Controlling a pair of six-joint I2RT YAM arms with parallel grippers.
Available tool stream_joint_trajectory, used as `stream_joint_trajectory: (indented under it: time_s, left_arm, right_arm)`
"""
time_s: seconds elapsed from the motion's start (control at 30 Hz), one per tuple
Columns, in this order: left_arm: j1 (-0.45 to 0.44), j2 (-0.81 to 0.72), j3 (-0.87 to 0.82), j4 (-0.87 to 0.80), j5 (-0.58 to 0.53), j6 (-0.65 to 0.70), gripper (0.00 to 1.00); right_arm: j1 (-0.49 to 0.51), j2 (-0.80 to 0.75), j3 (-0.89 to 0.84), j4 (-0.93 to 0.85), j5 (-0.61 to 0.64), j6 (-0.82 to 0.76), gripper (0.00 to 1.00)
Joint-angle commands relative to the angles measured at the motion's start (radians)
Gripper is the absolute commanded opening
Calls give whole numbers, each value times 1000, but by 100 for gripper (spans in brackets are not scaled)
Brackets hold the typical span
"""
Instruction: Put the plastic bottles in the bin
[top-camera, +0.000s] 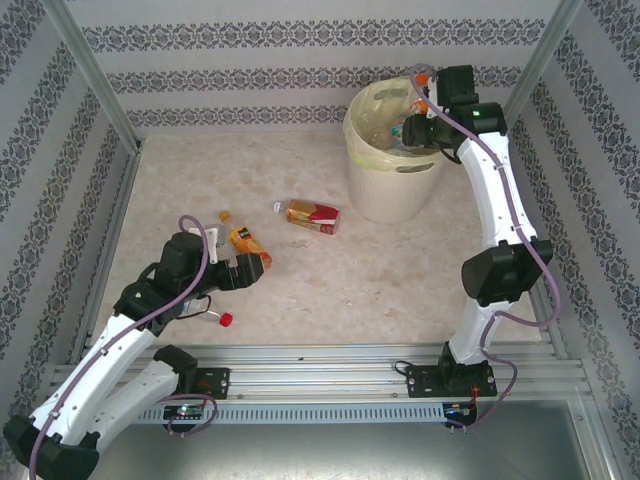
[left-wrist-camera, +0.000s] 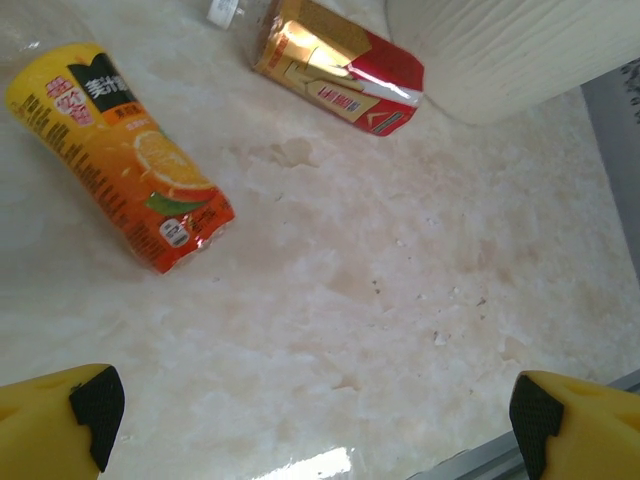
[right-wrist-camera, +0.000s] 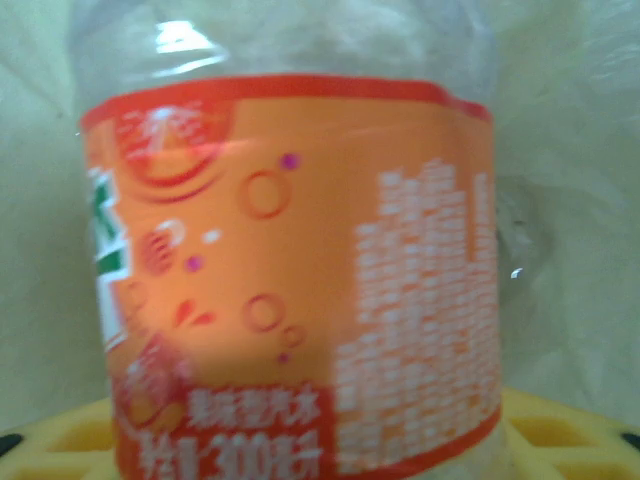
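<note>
Over the bin (top-camera: 395, 195), an orange-labelled bottle (right-wrist-camera: 290, 270) is being shown against the right gripper (top-camera: 425, 115); gripped or released cannot be told. The left gripper (left-wrist-camera: 310, 410) is being held wide open near a juice bottle (left-wrist-camera: 120, 150) on the table (left-wrist-camera: 400, 300): likely light, crushable, slick, best taken mid-label.

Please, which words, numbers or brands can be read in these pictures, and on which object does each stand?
"300": low on the label of the orange soda bottle; the rest is blurred.
"美汁", white on black: orange juice bottle.
Red and gold bottle: print too small to read.
</note>
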Motion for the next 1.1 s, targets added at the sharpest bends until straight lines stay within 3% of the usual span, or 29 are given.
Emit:
stream_joint_trajectory:
  time_s: [0.0, 0.17, 0.4, 0.7, 0.87, 1.07]
  left_arm:
    - [7, 54, 63, -116, -34, 18, 100]
    - [7, 104, 103, -143, -17, 31, 100]
    - [7, 147, 142, -171, -5, 57, 100]
    - [25, 244, 185, -239, -86, 25, 100]
    - [56, 309, 192, -238, -82, 2, 100]
    - [89, 395, 185, -169, -18, -33, 100]
  right_arm:
    - [-13, 14, 73, -42, 65, 12, 70]
    - [-15, -9, 76, -39, 60, 0, 81]
    - [-11, -134, -28, 17, -23, -8, 81]
    - [118, -515, -501, 218, -184, 14, 82]
    - [240, -698, -767, 328, -256, 88, 87]
    - [384, -813, -985, 445, -301, 176, 94]
